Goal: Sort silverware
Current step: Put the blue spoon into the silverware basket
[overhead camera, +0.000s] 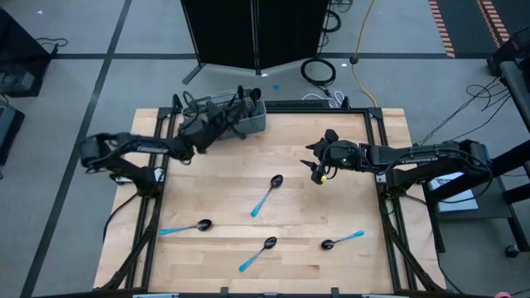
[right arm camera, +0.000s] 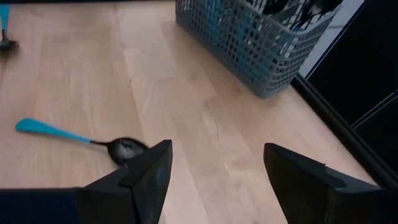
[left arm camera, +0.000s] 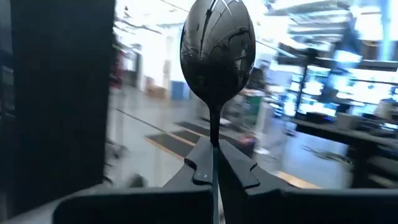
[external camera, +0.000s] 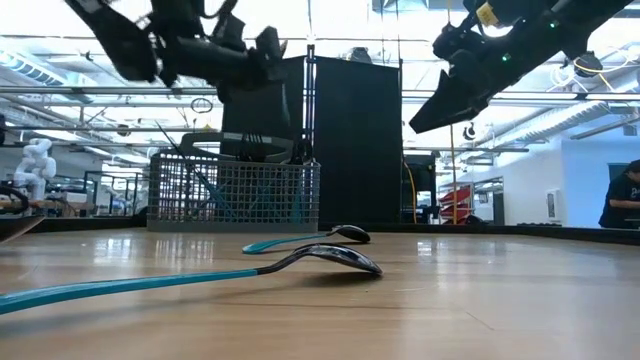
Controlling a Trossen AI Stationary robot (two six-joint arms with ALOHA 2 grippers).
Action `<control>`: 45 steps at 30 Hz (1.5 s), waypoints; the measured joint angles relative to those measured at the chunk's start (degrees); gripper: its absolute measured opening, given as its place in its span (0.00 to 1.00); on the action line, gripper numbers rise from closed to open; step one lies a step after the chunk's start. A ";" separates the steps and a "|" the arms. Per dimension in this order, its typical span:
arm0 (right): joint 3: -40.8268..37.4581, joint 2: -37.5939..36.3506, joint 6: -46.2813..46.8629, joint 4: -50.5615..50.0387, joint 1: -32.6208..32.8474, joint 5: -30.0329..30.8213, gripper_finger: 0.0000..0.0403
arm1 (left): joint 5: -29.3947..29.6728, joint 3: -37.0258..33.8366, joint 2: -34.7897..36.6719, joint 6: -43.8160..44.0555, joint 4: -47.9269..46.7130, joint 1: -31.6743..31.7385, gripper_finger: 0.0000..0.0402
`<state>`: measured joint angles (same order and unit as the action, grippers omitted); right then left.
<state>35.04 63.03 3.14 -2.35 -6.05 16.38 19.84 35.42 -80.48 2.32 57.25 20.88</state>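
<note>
A spoon with a dark bowl (left arm camera: 217, 46) sticks out past my left gripper (left arm camera: 214, 158), which is shut on it. This gripper (overhead camera: 214, 126) hovers at the far left, above the grey wire-mesh basket (overhead camera: 236, 116), where more silverware stands upright. Several blue-handled spoons lie flat on the wooden table: one in the middle (overhead camera: 267, 194), one at the near left (overhead camera: 186, 226), one at the near middle (overhead camera: 258, 252) and one at the near right (overhead camera: 341, 240). My right gripper (right arm camera: 214, 168) hangs open above the table's right half (overhead camera: 319, 165). My left gripper pinches the spoon's thin neck (left arm camera: 214, 127) between its two shut fingers, just behind the bowl. The spoon runs along the fingers, its bowl out past their tips. The fingers hide its handle. The spoon is lifted clear of the table, roughly level.
The basket (external camera: 235, 190) stands at the table's far edge, left of centre. A black frame rail (overhead camera: 377, 141) borders the table. A dark cabinet (overhead camera: 257, 33) stands behind the far edge. Bare wood lies between the scattered spoons.
</note>
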 joint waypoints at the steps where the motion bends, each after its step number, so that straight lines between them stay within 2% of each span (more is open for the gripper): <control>1: -0.01 0.01 0.00 0.57 -0.18 0.00 0.62 | 0.00 0.87 -1.53 -0.90 1.42 1.34 0.00; 3: 0.00 0.00 0.00 1.42 -0.41 0.00 0.62 | -0.79 3.12 -4.34 -1.33 2.16 4.13 0.00; 6: 0.00 0.02 -1.11 1.57 -0.60 -0.02 0.62 | -4.95 7.21 -9.03 -1.09 2.36 7.63 0.00; 13: 0.00 0.00 -1.57 1.18 -1.15 0.00 0.62 | -10.68 15.67 -16.48 1.67 1.11 11.67 0.00; 22: 0.00 0.02 -1.90 0.65 -1.15 -0.02 0.62 | -12.52 18.30 -22.11 1.71 -4.18 12.96 0.00; 32: 0.00 0.02 -1.90 0.62 -1.13 -0.04 0.62 | -12.96 18.32 -22.96 -1.35 -4.46 13.15 0.00; 41: 0.00 0.02 -1.90 0.63 -1.13 -0.04 0.62 | -20.23 18.36 -21.82 -3.52 -4.38 13.31 0.00; 45: 0.00 0.02 -1.90 0.63 -1.13 -0.04 0.62 | -21.17 18.36 -21.76 -6.52 -4.72 13.36 0.00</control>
<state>35.05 63.05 1.23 -1.72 -7.18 16.34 -1.33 53.78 -102.24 -4.21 52.53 34.24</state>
